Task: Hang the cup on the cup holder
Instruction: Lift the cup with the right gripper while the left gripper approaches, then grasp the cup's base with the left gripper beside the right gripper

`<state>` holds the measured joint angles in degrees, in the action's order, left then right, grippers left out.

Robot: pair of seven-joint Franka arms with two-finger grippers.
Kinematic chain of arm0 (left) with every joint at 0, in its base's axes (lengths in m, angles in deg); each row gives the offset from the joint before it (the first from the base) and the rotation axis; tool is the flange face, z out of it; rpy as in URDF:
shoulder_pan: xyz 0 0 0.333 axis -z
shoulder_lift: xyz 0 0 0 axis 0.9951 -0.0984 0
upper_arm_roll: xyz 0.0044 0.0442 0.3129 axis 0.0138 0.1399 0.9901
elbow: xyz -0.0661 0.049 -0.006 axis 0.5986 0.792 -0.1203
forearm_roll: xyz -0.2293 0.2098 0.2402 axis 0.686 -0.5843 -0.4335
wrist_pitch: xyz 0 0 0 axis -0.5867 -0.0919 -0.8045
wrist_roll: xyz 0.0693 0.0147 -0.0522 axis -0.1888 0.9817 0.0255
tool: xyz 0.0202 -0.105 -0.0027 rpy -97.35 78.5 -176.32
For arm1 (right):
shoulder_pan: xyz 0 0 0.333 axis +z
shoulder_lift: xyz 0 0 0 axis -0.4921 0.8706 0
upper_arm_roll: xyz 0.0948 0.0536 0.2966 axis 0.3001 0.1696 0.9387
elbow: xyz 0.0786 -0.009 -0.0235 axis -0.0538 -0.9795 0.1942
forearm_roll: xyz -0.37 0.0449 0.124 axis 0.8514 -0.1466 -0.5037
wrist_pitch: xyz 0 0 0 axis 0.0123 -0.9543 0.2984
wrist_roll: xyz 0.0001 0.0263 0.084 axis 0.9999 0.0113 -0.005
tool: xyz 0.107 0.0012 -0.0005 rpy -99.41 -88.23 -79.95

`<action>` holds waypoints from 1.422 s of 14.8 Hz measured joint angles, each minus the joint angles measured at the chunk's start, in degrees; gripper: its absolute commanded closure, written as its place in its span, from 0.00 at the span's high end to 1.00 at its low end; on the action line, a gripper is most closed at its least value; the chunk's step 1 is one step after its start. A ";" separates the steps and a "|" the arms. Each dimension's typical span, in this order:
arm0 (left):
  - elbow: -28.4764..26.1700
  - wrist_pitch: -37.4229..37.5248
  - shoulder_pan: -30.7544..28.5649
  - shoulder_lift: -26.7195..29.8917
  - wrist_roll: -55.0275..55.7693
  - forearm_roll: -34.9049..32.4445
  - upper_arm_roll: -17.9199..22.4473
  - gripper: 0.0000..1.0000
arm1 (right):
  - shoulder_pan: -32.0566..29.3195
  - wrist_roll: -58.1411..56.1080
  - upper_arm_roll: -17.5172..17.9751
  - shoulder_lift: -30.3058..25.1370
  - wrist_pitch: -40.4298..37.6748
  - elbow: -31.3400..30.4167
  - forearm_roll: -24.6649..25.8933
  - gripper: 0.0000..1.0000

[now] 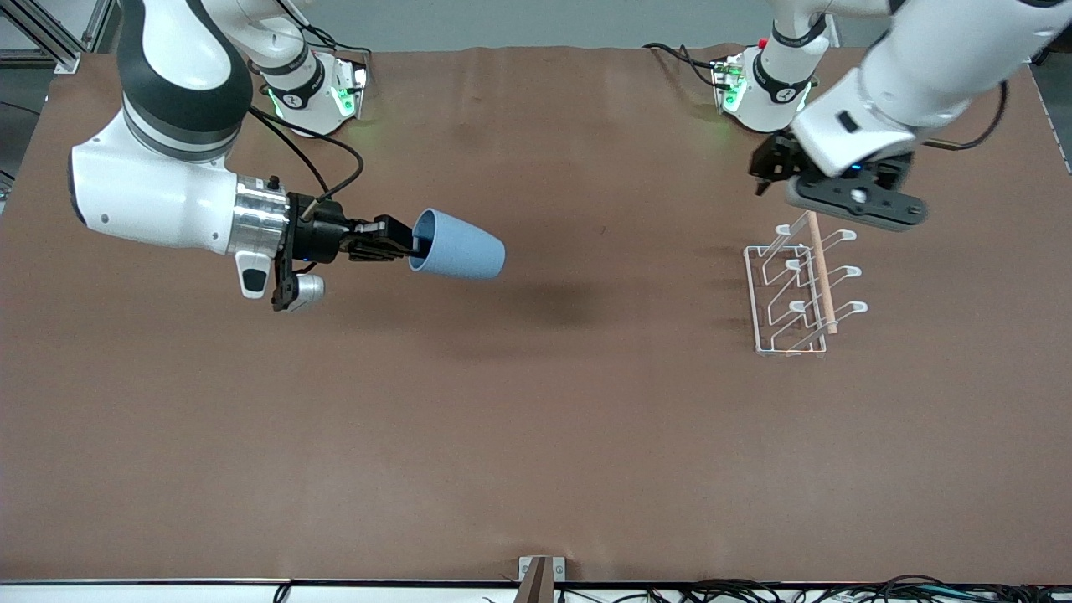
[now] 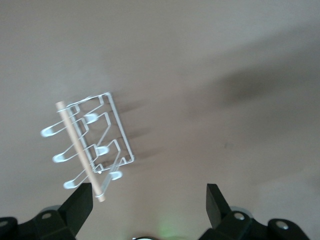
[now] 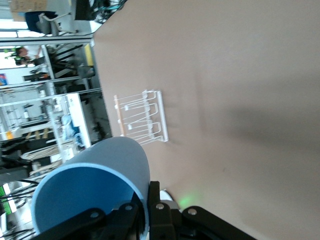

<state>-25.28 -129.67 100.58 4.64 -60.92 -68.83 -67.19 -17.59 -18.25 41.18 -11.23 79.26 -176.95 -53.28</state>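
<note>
Your table (image 1: 536,435) was a wide brown surface, faintly wrinkled, and only one thing stood directly on it. That was the white wire cup holder (image 1: 796,293), sitting upright on its rectangular base toward the left arm's end, its prongs angled up under a light wooden rod. It threw a faint shadow onto the brown beside it.

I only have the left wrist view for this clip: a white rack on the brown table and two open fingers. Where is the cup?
Observer: The cup is held in the air by the right gripper, over the table's middle.
Operator: How is it gripped?
Observer: By the rim, one finger inside, the cup lying sideways with its base toward the cup holder.
Operator: And the left gripper?
Observer: The left gripper hangs open high above the holder's end nearest the robots' bases.
</note>
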 measured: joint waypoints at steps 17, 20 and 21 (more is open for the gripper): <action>4.43 -18.51 5.25 -7.05 -13.81 1.96 -16.50 1.00 | 2.85 -12.58 0.02 5.08 -8.59 -0.30 -18.63 0.01; 4.50 -21.85 6.17 -9.06 -14.37 1.96 -16.84 1.00 | 3.16 -12.94 0.03 5.08 -8.59 -0.17 -19.62 0.01; 4.55 -22.34 6.47 -9.25 -14.50 1.96 -16.86 1.00 | 3.17 -12.99 0.02 5.08 -8.59 -0.16 -19.65 0.01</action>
<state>-20.73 -152.01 107.05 -4.61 -75.43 -66.87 -84.05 -14.42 -31.24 41.21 -6.16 70.66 -177.12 -72.94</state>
